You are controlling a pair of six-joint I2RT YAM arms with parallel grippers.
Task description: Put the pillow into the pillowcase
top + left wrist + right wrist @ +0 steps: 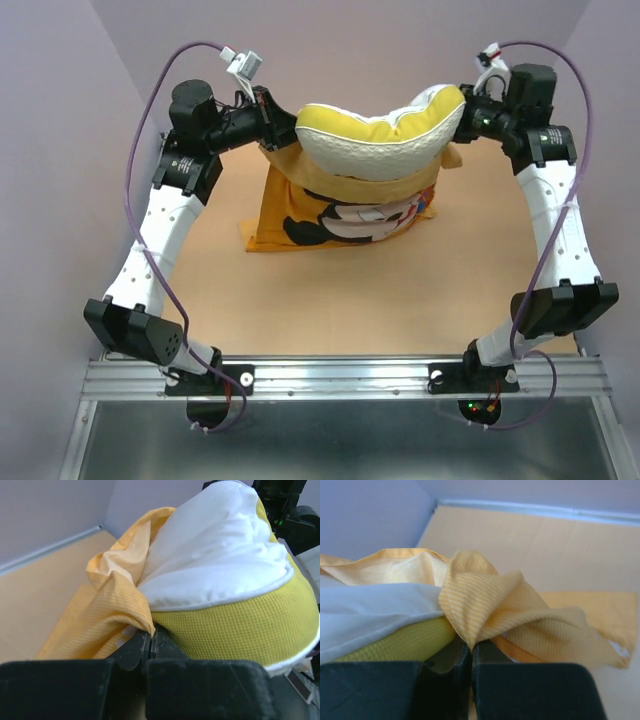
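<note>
My worktop (400,300) is a matte tan board, evenly lit, with only soft shadows. Pale lilac walls (340,40) close it in at the back and on both sides, and a light strip (535,509) runs along the joint. A ribbed aluminium rail (340,375) lies along its near edge, with grey sheet metal (340,440) beyond that edge.
</note>
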